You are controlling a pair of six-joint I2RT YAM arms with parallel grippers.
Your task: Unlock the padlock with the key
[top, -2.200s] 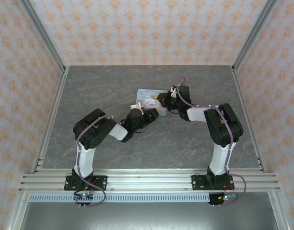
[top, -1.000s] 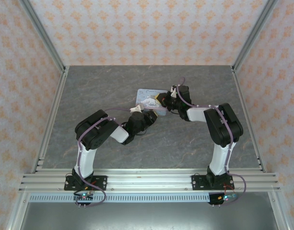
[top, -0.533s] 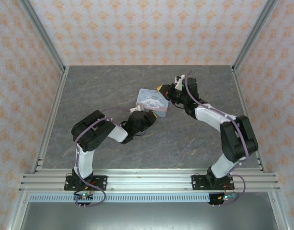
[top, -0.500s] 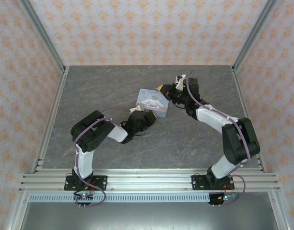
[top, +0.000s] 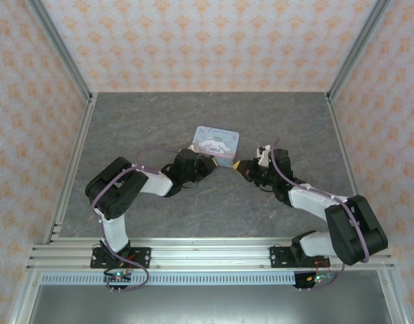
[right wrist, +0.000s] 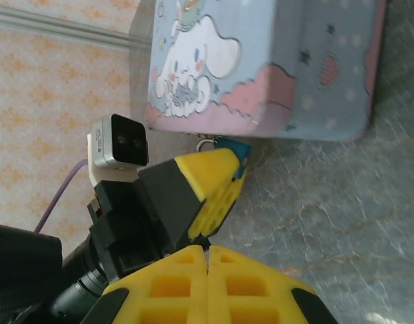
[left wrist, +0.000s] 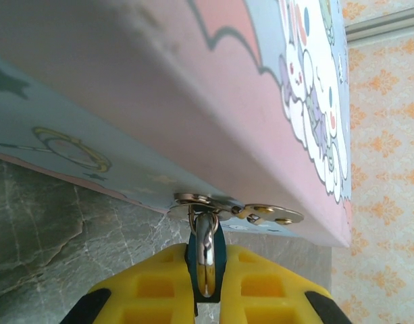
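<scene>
— Fingers of the right gripper (right wrist: 207, 251), at the tin box's (right wrist: 274, 67) 5 o'clock, are pressed together. Any key?

— None I can make out. The left gripper (left wrist: 207, 290) clamps the padlock (left wrist: 208, 253), steadying it, I judge, where it hangs from the box's 6 o'clock hasp (left wrist: 237, 210).

tin box (left wrist: 193, 101) behind, left gripper (left wrist: 205, 270) before padlock (left wrist: 216, 244); far table (top: 146, 115) free.

Padlock (left wrist: 207, 262) in left end effector (left wrist: 205, 273)
</scene>
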